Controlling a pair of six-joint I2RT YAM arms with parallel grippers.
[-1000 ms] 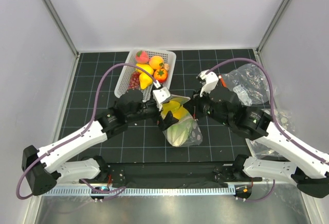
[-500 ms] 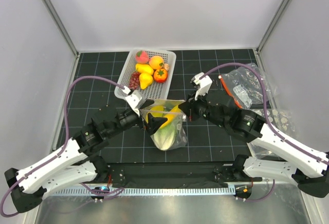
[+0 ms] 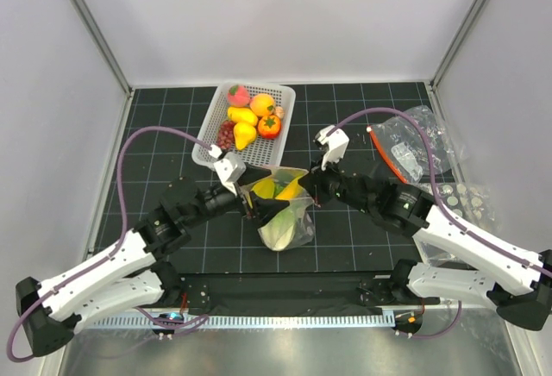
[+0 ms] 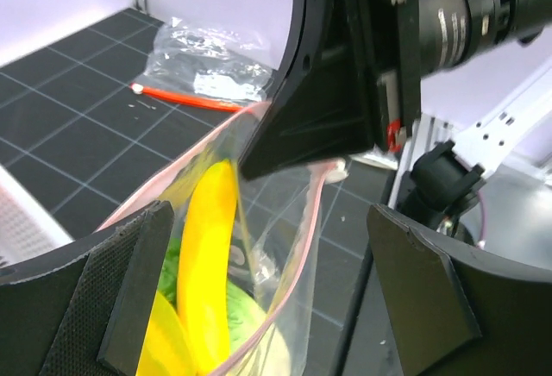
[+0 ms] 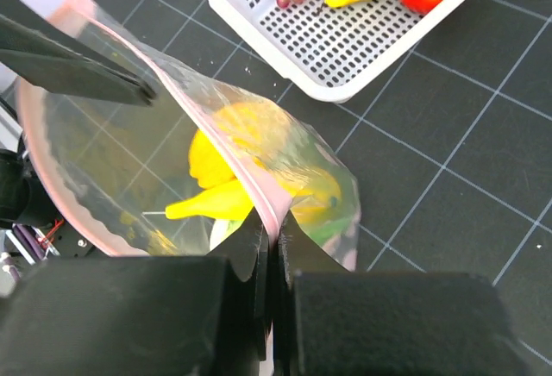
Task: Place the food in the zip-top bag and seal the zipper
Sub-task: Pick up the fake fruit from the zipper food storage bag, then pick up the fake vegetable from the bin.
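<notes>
Leftward and nearer, the bag is being shifted since a second ago, the left gripper being drawn back with it, jaws spread wide beside the mouth. The zipper is being pinched by the right gripper, with banana and cabbage inside. As fruit is being left in the basket, the rim is probably best being held high and taut for the next piece.
</notes>
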